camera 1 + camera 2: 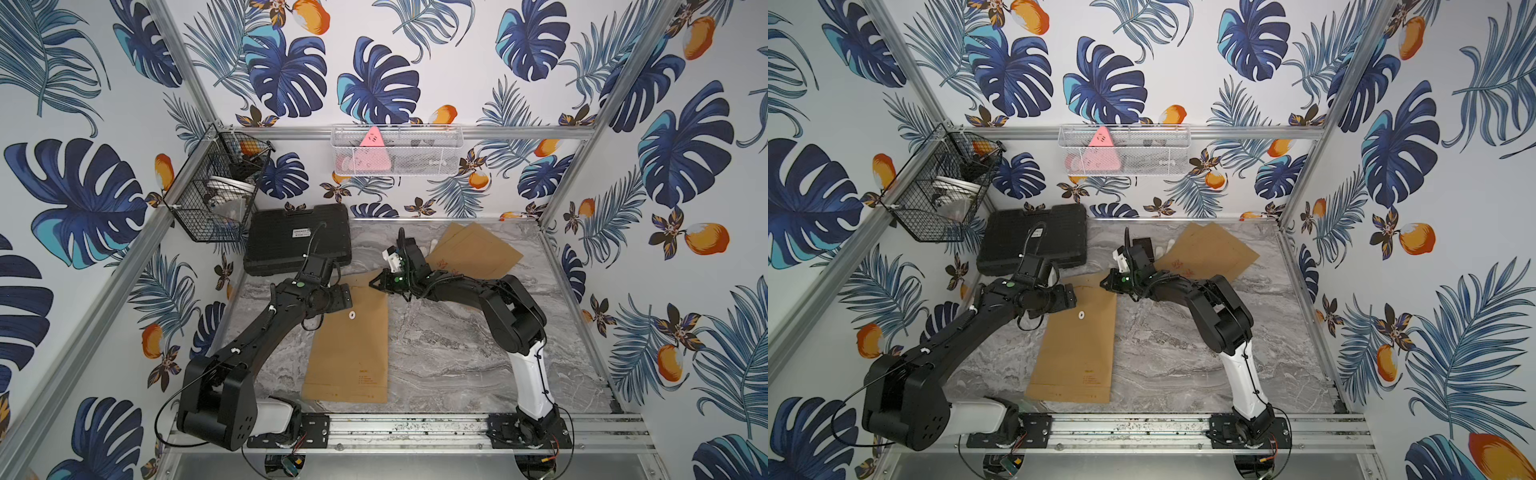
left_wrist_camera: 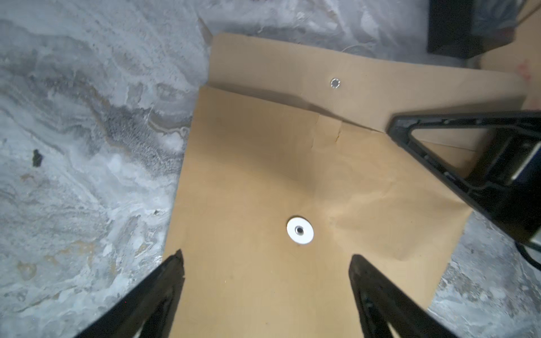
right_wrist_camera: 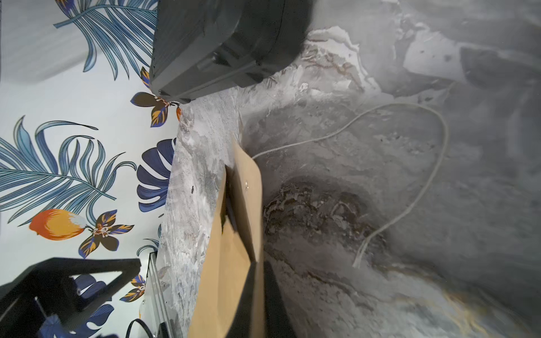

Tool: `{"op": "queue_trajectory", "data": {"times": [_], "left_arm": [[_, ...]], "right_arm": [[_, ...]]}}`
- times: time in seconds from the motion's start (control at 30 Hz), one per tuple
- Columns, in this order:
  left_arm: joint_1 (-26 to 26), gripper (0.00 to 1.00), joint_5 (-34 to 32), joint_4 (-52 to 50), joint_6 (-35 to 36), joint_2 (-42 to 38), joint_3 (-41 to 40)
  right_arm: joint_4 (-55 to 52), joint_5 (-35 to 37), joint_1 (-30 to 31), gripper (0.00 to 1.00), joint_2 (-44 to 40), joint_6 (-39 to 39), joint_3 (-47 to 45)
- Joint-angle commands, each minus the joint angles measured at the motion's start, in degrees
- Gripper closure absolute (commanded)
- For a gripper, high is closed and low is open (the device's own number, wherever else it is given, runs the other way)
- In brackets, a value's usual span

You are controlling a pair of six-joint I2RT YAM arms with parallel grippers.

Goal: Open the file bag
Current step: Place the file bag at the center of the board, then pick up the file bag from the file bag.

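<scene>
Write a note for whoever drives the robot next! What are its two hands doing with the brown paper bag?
Left gripper: open, holding nothing, over the file bag near its white disc.
Right gripper: shut on the flap at its edge, holding it up off the bag's front.
Done: the string is off the disc and lies loose on the table; the flap is unfolded.
Left: probably only to lay the flap fully back and let go. Whether the mouth needs spreading, I cannot tell.
</scene>
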Motion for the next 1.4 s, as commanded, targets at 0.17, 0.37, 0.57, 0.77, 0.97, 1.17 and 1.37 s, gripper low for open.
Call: {"op": "queue_trajectory", "data": {"times": [0.17, 0.37, 0.57, 0.77, 0.97, 1.17, 1.37], "left_arm": [[0.0, 0.08, -1.6, 5.4, -5.5, 1.4, -4.8], [0.1, 0.07, -2.1, 6.7, -5.3, 3.7, -5.3], [0.0, 0.05, -6.1, 5.7, -5.4, 0.9, -5.1], [-1.1, 0.03, -8.2, 6.6, -3.9, -6.3, -6.8], [-9.6, 0.02, -4.9, 11.6, -1.4, -4.4, -6.7], [-18.1, 0.04, 0.9, 24.1, -0.4, 3.4, -4.6], [-23.4, 0.14, 2.8, 26.6, 4.2, 16.7, 7.7]], "right_arm": [[0.6, 0.2, 0.4, 1.0, 8.6, -1.3, 8.5], [-2.4, -1.0, 0.4, 0.91, 12.8, -3.2, 13.5], [-4.0, 0.7, -0.4, 0.32, 9.8, -4.5, 12.3], [-3.1, 5.8, -3.3, 0.05, -2.2, -4.9, 0.7], [-6.5, 14.0, -5.2, 0.04, -17.4, -7.4, -12.2], [-11.8, 18.4, -11.2, 0.08, -30.1, -7.6, -23.0], [-13.4, 15.5, -21.3, 0.12, -41.0, -4.3, -33.5]]}}
